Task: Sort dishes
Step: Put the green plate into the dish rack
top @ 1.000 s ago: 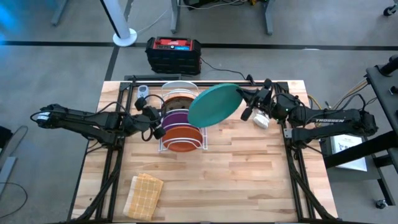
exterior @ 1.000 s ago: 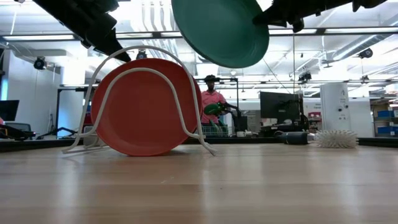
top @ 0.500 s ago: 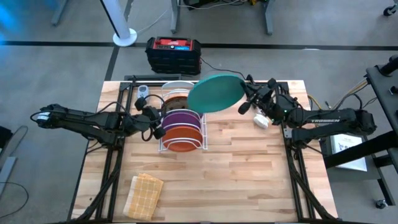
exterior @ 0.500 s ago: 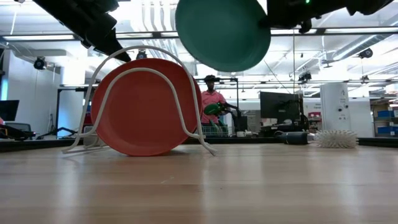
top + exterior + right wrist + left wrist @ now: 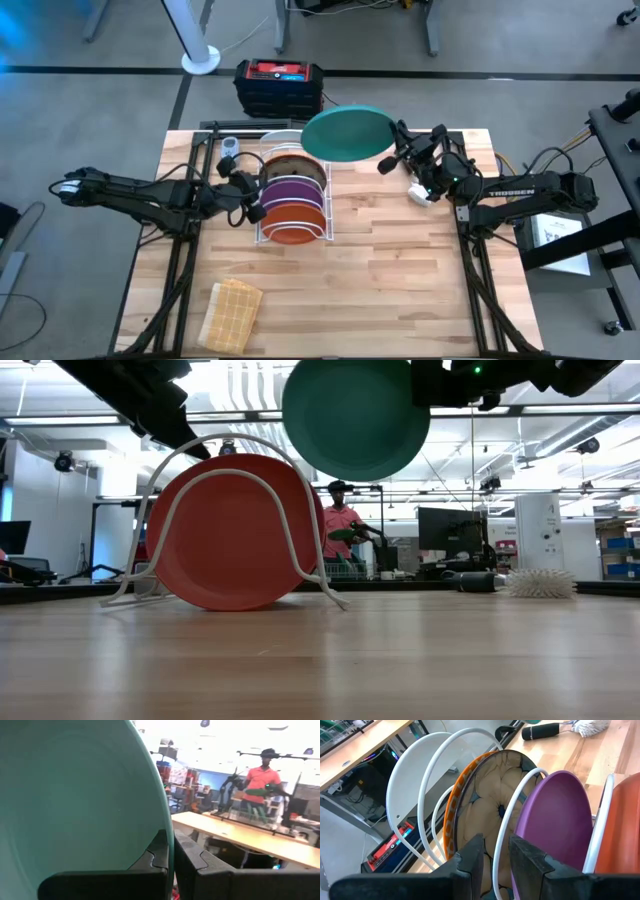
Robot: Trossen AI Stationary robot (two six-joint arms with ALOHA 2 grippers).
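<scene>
A white wire rack (image 5: pixel 292 200) stands on the table and holds, on edge from near to far, an orange plate (image 5: pixel 294 228), a purple plate (image 5: pixel 293 190), an orange-patterned plate (image 5: pixel 283 164) and a pale clear plate (image 5: pixel 281 139). My right gripper (image 5: pixel 394 152) is shut on the large teal-green plate (image 5: pixel 346 133), held in the air over the rack's far right corner. My left gripper (image 5: pixel 251 207) is at the rack's left side, part open around a wire loop (image 5: pixel 496 851). My left gripper has one white wire loop of the rack (image 5: pixel 498 840) between its two fingers, coming slanting down from the table's left. The rack stands on the table. My right gripper pinches the teal plate's rim (image 5: pixel 169 837) between its two fingers, one on each face, coming from the table's right. The plate is lifted clear, standing nearly on edge with one face toward the near side (image 5: pixel 355 418).
A tan woven cloth (image 5: pixel 232 313) lies at the near left. A white dish brush (image 5: pixel 421 193) lies right of the rack, below my right arm. A black and red box (image 5: pixel 279 86) sits beyond the far edge. A person (image 5: pixel 340 525) stands in the room behind.
My right gripper has moved toward the table's far edge and turned, carrying the teal plate with it. The plate has tipped from a slant to nearly upright on edge and stays clear of the rack.
</scene>
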